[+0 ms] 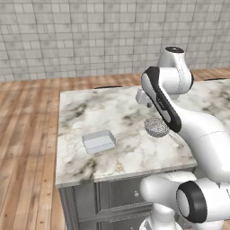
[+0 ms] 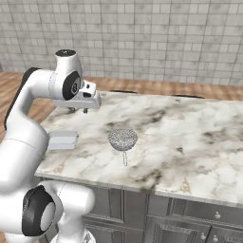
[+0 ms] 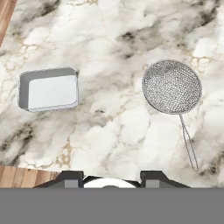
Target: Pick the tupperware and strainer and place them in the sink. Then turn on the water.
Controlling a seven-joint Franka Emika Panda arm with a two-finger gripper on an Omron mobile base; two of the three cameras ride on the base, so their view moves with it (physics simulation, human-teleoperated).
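Tupperware (image 1: 99, 141) and strainer (image 1: 156, 127) both sit on the marble tabletop (image 1: 108, 112), well apart from each other, neither touched by the robot.

Tabletop: white-grey veined marble slab on a grey cabinet base (image 2: 161, 213) with drawer fronts. Wooden floor (image 1: 27, 134) around it, grey tiled wall (image 1: 90, 36) behind.

Arm (image 1: 179, 112): white with dark joints, folded over the near edge of the tabletop, hand raised above the slab and looking down at it.

Tupperware: flat rectangular pale box with rounded corners, open top up, lying near the front-left part of the slab in the left base view. In the hand view it is at left (image 3: 49, 89), close to the tabletop edge where the wood floor shows.

Strainer: round wire-mesh bowl lying on the slab, thin wire handle pointing toward the near edge. In the hand view it sits at right (image 3: 172, 86), handle running down and slightly right. In the right base view it is about mid-slab (image 2: 123, 139), tupperware (image 2: 62, 140) off to its left by the arm.

Tool (image 2: 78, 110): hangs above the tabletop, between the two items and clear of both. Nothing between the fingers; fingertips (image 3: 71, 178) barely visible at the bottom of the hand view. The jaws stand wide apart.
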